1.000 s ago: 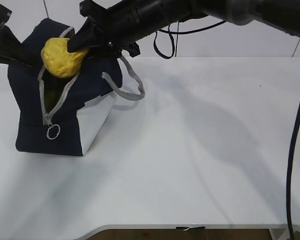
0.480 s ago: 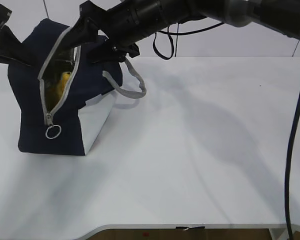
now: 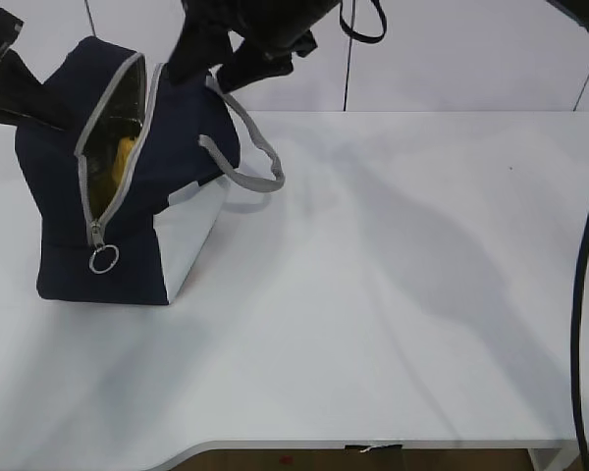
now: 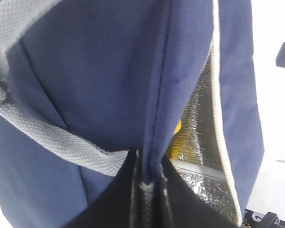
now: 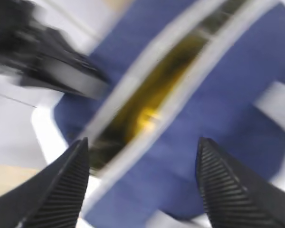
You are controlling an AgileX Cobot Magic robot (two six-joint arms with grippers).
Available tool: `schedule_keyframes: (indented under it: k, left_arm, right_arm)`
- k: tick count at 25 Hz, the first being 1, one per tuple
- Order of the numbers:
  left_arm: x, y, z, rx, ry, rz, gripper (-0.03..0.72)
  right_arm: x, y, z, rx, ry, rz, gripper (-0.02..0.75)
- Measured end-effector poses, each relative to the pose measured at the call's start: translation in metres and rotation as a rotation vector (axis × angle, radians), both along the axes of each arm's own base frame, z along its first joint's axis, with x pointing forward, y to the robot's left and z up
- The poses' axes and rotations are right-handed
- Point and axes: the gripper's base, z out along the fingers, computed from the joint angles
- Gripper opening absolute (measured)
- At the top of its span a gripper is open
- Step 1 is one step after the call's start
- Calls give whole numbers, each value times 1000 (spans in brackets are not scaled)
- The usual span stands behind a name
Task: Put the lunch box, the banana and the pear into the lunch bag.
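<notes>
Exterior view, nearest first: bare white bench (image 3: 373, 324) in front. Farther back at the left, lunch bag (image 3: 128, 196) standing upright on that bench, navy with a white lower side panel, zipper (image 3: 86, 191) parted and gaping toward the camera, ring pull (image 3: 104, 259) hanging low on the bag's front. Yellow showing inside the bag's opening (image 3: 124, 157), deep between the zipper edges; pear or banana cannot be told apart. Grey handle (image 3: 250, 147) looping off the bag's right side.

Left tool (image 4: 147, 190) at the bag's upper left rim, clenched on the navy fabric edge beside the zipper; left wrist view close on that pinched seam, silver lining (image 4: 199, 118) and a scrap of yellow (image 4: 178, 126) visible just past it inside the bag.

Right tool (image 3: 221, 59) above the bag's top right, clear of it, released and carrying nothing; right wrist view, blurred, with both black fingers (image 5: 57, 190) spread wide apart over the bag's open slit, yellow glinting within. Lunch box hidden from every view.
</notes>
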Motion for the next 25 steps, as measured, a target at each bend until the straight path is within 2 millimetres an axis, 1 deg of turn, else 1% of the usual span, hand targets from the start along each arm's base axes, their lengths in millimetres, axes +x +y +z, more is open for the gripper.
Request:
schedule_keyframes:
  k: [3,7,11,17,23,25]
  left_arm:
    - [0,0,0,0,0,0,15]
    - [0,0,0,0,0,0,15]
    - [0,0,0,0,0,0,15]
    - [0,0,0,0,0,0,15]
    - [0,0,0,2,0,0,15]
    - [0,0,0,2,0,0,15]
  right_arm:
    - [3,-6,-5,-81,0,-47,515]
    - [5,-7,-8,-92,9,-65,505]
    - [7,-5,-14,-76,24,-71,504]
    - [13,0,-28,-74,38,-77,503]
    - [13,10,-42,-79,56,-67,503]
    - [15,11,-45,-80,59,-69,503]
